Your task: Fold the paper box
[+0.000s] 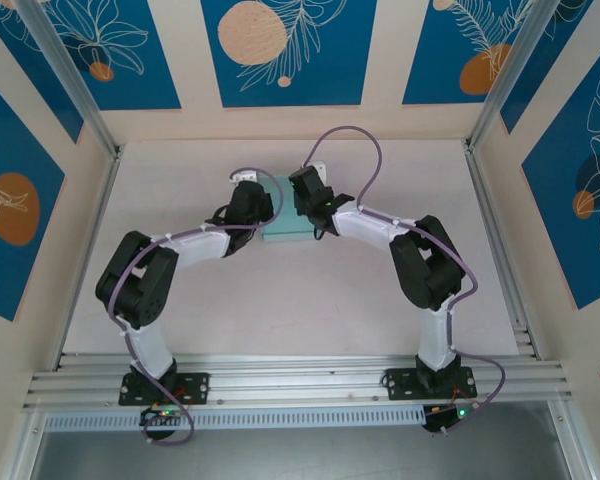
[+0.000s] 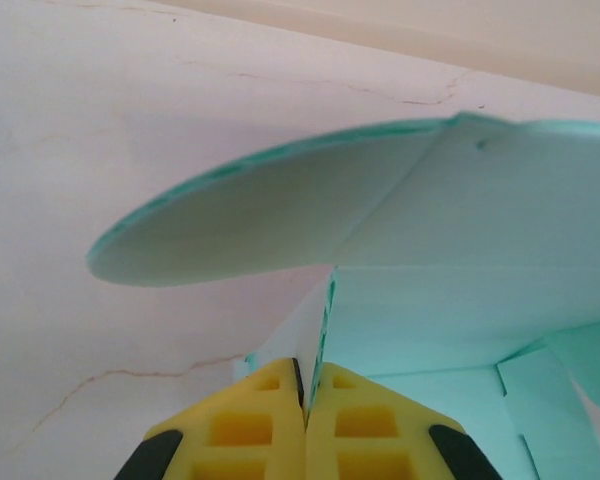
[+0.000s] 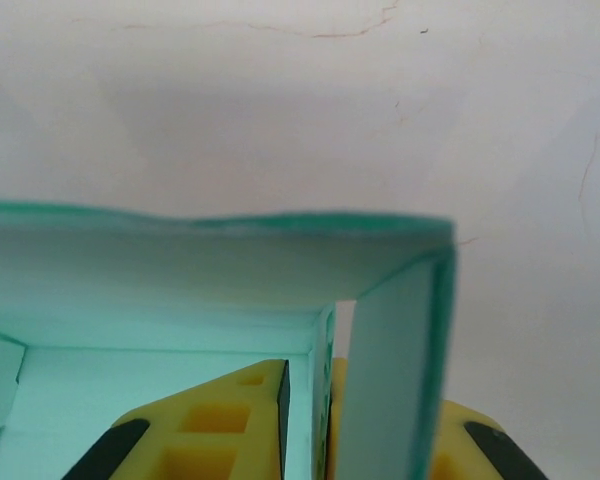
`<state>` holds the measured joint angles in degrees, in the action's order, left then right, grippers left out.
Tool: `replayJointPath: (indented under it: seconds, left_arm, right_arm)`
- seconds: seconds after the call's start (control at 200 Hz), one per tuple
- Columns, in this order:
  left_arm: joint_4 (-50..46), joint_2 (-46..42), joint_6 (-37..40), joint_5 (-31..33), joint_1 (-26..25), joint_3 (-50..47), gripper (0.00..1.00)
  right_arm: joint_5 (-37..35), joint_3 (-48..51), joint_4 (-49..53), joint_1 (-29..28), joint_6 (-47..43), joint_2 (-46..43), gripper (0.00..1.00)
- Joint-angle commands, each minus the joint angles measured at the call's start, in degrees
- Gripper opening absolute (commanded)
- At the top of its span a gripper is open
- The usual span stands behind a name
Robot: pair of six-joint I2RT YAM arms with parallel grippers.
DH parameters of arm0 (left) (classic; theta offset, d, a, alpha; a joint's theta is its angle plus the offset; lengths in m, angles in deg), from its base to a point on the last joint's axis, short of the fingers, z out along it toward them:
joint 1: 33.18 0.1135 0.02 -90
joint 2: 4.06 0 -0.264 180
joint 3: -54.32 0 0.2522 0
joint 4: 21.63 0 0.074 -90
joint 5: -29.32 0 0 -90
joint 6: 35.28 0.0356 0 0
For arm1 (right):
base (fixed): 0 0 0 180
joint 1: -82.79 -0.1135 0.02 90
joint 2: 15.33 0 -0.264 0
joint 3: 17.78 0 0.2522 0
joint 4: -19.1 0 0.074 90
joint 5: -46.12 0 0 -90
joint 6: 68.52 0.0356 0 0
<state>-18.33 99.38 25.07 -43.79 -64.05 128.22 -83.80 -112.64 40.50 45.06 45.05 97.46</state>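
The paper box (image 1: 285, 228) is pale light-blue card, partly folded, lying mid-table between both grippers. My left gripper (image 1: 252, 203) stands at its left end and is shut on an upright wall of the card (image 2: 325, 330); a rounded flap (image 2: 270, 215) arches above the yellow fingers (image 2: 250, 425). My right gripper (image 1: 310, 195) stands at the box's right end. Its yellow fingers (image 3: 230, 420) are part open around a thin upright side wall (image 3: 320, 400), with another flap (image 3: 395, 370) standing just right of it and a long panel (image 3: 210, 265) across the top.
The pale table top (image 1: 280, 310) shows fine cracks. Aluminium rails (image 1: 300, 375) run along the near edge and cell posts (image 1: 500, 80) rise at the back corners. Purple cables (image 1: 355, 135) loop over both arms.
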Motion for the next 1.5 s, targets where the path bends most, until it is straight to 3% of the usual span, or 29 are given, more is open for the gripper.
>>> replayJointPath:
  seconds: [0.0,0.565,0.725,0.87,1.185,1.24,1.495]
  left_arm:
    - [2.2,-0.3,-5.0,-10.2,-3.9,-3.6,0.03]
    - [8.9,-0.8,-3.3,-6.8,-4.5,-13.4,0.07]
    - [9.1,-2.7,-3.2,-6.3,-4.5,-16.2,0.29]
    - [8.3,-5.6,-3.8,-6.7,-4.5,-18.5,0.56]
    - [0.0,-16.4,-2.9,-6.6,-4.2,-21.0,0.95]
    - [-2.5,-18.3,-3.2,-6.5,-4.1,-21.3,1.00]
    - [-11.9,-28.8,-7.4,-7.2,-0.7,-24.8,1.00]
  right_arm:
    - [4.6,2.6,-1.4,-4.6,1.8,-0.7,0.18]
    - [-0.6,10.2,-5.4,-8.2,3.3,-1.0,0.21]
    - [-2.0,12.3,-5.8,-8.8,3.6,-1.2,0.22]
    - [-2.9,13.1,-5.5,-9.1,4.2,-1.0,0.22]
    - [-3.7,12.2,-4.4,-9.1,4.0,-0.7,0.23]
    - [-3.6,12.1,-4.2,-9.1,3.9,-0.9,0.23]
    - [-3.6,12.2,-3.8,-9.2,3.7,-1.2,0.24]
